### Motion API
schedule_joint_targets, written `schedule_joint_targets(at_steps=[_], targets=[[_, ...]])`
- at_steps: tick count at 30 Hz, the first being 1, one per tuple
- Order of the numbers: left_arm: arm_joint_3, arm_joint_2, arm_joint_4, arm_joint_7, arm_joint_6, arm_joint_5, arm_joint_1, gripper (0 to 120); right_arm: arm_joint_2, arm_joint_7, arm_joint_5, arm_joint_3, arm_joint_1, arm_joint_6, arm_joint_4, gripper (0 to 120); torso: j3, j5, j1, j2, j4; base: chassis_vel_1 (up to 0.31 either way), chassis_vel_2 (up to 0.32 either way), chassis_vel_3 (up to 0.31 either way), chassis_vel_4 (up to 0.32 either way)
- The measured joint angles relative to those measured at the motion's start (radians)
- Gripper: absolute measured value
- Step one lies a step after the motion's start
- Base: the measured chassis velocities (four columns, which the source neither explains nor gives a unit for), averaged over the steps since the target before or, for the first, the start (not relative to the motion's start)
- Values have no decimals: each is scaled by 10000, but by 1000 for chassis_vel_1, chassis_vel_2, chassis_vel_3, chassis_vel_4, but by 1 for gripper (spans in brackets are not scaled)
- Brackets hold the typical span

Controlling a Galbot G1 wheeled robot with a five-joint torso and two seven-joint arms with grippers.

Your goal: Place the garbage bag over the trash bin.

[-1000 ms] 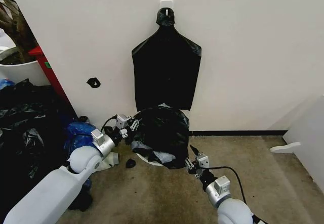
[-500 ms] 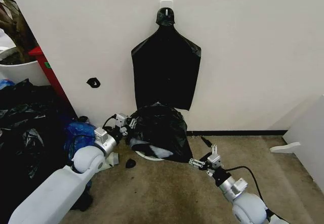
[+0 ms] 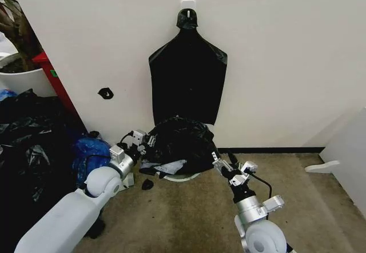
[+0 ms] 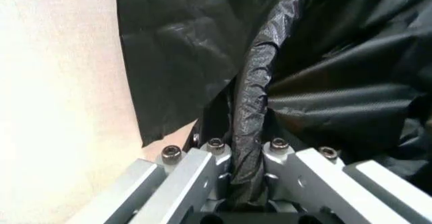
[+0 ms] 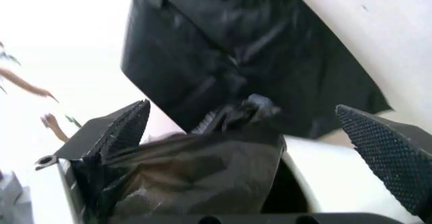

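the garbage bag (image 3: 178, 143) lies draped in a crinkled, glossy black mound over the trash bin (image 3: 177, 176), which stands on the floor (image 3: 189, 219) against the wall (image 3: 274, 53), directly below the flat black bag hung from a hook (image 3: 187, 84). of the bin, a white curve of rim peeks out under the bag's lower edge on the side toward the robot, with a pale patch showing just above it among the folds. the left hand (image 3: 143, 141) is at the bin's left side, touching the bag; in the left wrist view the left hand (image 4: 246, 158) has its two metal fingers (image 4: 202, 168) pressed together on a twisted rope of black plastic that runs up from between them into the spread bag (image 4: 324, 82). the right hand (image 3: 231, 168) is just beside the bin's right side, higher than the left hand, its fingers spread wide apart; in the right wrist view the textured black pads (image 5: 388, 153) stand far from each other with bunched bag plastic (image 5: 196, 178) and a slice of white bin (image 5: 331, 183) between them, and i cannot tell whether either pad touches the plastic. to the bin's left, well apart, a heap of black and blue bags (image 3: 40, 144) is piled on the floor.
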Motion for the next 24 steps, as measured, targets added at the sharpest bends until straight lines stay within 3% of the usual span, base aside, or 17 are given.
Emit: schedule_joint_targets(at_steps=[7,16,24], targets=[[-71,6,69,-109,44,48,38,1,230,542,1310,362,-45,-62,737,100,0,0,0,0,1,0,0,0,0],[-111,0,87,-147,53,25,36,1,510,596,1338,309,-58,-116,669,100,0,1,0,0,1,0,0,0,0],[-64,-83,233,-159,53,129,158,1,1829,427,2532,860,365,-345,1201,100,0,0,0,0,3,0,0,0,0]])
